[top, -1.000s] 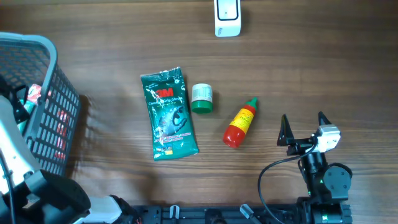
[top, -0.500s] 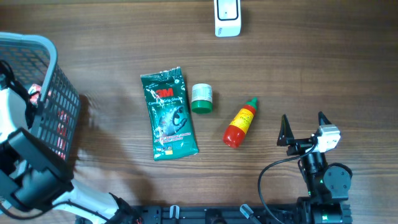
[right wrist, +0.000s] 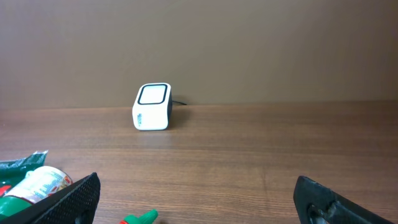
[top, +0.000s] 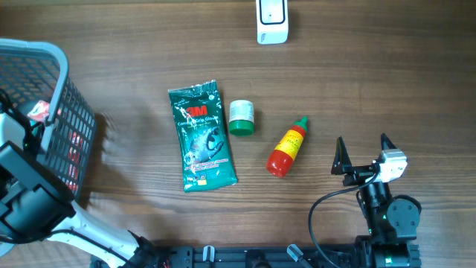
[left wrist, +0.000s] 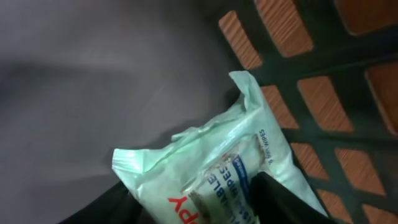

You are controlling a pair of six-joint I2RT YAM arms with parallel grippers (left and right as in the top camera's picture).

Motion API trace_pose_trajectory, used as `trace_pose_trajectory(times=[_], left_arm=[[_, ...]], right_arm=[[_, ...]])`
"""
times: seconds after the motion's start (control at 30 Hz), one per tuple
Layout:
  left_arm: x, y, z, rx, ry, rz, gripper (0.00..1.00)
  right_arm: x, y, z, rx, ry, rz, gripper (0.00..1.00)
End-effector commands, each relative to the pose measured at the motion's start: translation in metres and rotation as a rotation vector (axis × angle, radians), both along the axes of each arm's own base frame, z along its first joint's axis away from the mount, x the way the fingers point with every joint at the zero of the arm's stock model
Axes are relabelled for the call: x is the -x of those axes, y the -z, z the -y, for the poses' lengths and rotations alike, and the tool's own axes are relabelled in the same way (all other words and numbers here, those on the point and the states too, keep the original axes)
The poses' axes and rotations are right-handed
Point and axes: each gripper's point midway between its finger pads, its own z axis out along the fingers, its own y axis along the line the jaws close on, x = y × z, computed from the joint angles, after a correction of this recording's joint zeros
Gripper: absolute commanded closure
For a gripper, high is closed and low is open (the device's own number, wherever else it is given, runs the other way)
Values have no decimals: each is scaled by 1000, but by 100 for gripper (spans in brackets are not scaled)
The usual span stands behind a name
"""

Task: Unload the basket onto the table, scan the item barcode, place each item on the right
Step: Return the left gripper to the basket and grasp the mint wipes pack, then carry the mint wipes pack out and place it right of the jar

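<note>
In the left wrist view a pale green wipes packet (left wrist: 249, 124) with red and blue print fills the gap between my left gripper (left wrist: 199, 200) fingers. Both dark fingers press its sides, and the gripper is still closing on it. Behind it is the dark mesh of the basket (left wrist: 323, 68). From overhead, the left arm (top: 26, 190) reaches into the grey basket (top: 63, 112) at the far left, and its fingers are hidden there. The white barcode scanner (top: 272, 18) stands at the table's far edge and also shows as the scanner (right wrist: 153, 107) in the right wrist view. My right gripper (top: 364, 149) rests open at the front right, holding nothing.
On the table lie a dark green 3M pack (top: 202, 138), a small green-lidded jar (top: 241, 117) and a red sauce bottle (top: 288, 147) with a green cap. The bottle lies just left of the right gripper. Other items lie in the basket.
The left arm has shifted inside the basket and its jaws have closed in on the wipes packet. The right arm and the table items have not moved.
</note>
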Motion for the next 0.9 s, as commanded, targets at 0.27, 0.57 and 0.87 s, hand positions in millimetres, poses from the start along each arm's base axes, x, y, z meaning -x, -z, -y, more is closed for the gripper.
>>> trace_pose_trajectory(times=[0.27,0.57,0.87], left_arm=[[0,20,11,91,109,-41,96],[-17,-108,13,-102,298,124,96],[-10,-267,71,-353,579,377,96]], right_arm=[[0,0,2,10,13,3,0],[0,0,2,10,13,3,0],[0,0,2,11,13,3,0]])
